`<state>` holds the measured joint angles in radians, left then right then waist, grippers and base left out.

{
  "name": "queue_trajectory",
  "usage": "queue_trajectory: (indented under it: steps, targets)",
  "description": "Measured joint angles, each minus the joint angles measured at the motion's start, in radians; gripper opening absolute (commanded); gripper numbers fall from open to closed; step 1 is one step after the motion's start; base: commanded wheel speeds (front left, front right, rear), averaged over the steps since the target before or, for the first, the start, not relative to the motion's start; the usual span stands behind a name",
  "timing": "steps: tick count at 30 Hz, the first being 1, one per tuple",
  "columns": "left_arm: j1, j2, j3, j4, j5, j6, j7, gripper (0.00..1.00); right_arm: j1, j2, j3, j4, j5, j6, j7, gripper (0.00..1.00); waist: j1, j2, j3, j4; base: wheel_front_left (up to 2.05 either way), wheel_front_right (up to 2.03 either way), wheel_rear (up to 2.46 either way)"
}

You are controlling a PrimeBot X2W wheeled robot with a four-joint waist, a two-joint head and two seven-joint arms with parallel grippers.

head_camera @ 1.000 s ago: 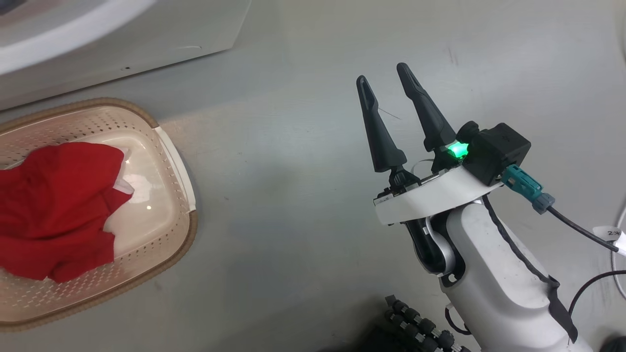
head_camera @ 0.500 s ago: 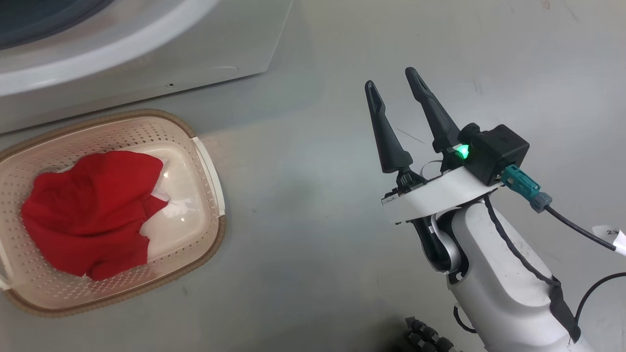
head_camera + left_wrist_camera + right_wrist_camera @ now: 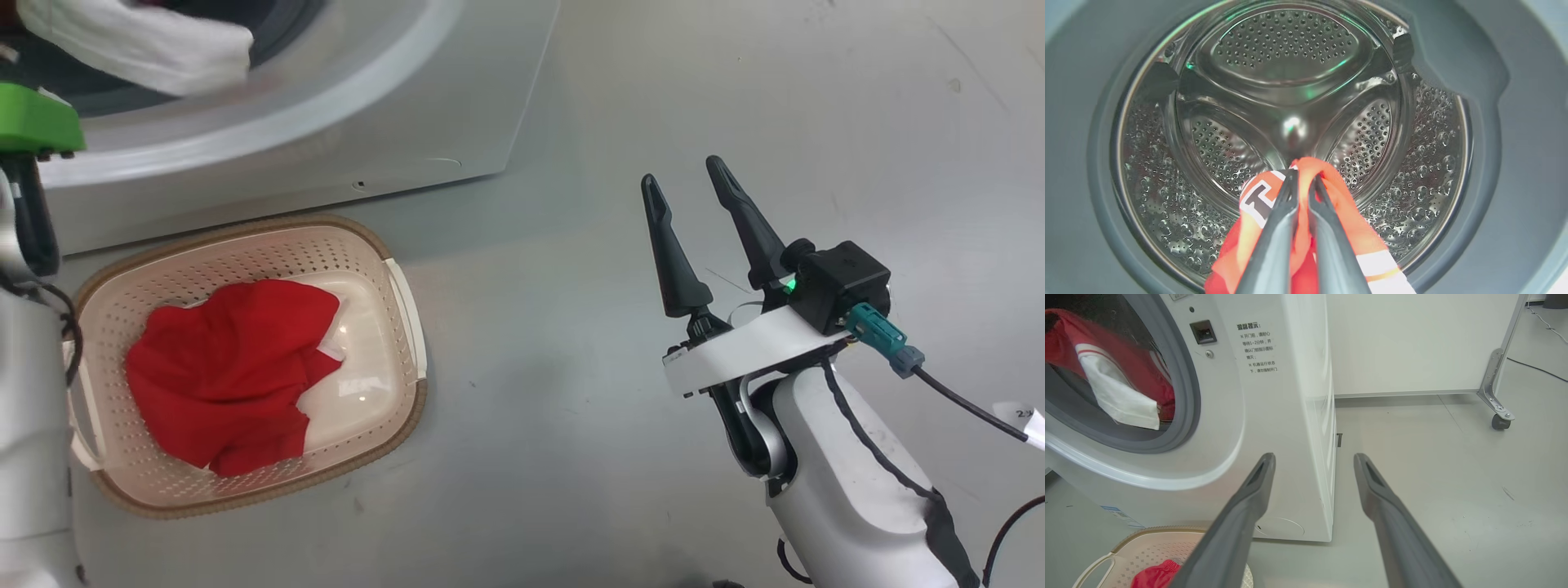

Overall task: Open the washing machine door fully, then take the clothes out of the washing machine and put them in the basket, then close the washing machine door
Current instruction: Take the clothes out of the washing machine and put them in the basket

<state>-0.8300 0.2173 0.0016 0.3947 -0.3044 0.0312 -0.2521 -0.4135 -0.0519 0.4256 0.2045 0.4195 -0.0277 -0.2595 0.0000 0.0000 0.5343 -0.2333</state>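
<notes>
Left jaws pinched nearly shut on a red jersey (image 3: 1345,222) at the mouth of the drum (image 3: 1290,49); cloth drapes below the tips and to both sides of them. Right jaws spread wide, empty, over bare floor (image 3: 571,343), washer (image 3: 1278,416) ahead-left of them. Basket (image 3: 371,273) lies well left of the right jaws, one red garment (image 3: 229,376) already inside. Judged: door-opening step done, unloading partway. Held jersey has yet to reach the basket; door closing remains.
</notes>
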Motion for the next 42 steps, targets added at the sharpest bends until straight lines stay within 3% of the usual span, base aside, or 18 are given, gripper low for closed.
queue_trajectory:
  steps: [6,32,42]
  targets:
    - [0.072,-0.045,-0.007,-0.069,-0.010,0.000,0.000,0.00,0.027,-0.001,-0.023,0.016,-0.013,0.008,0.000,1.00,0.0000,0.0000,-0.052,0.032,0.00,0.00,0.00]
    - [0.482,-0.113,-0.058,-0.312,0.034,0.027,-0.005,0.00,0.193,-0.001,-0.089,0.075,-0.036,0.026,0.000,1.00,-0.0001,0.0000,-0.319,0.129,0.00,0.00,0.00]
    - [0.593,-0.119,-0.068,-0.359,0.031,0.035,0.005,0.00,0.212,-0.003,-0.095,0.061,-0.051,0.030,0.000,1.00,0.0000,0.0000,-0.341,0.160,0.00,0.00,0.00]
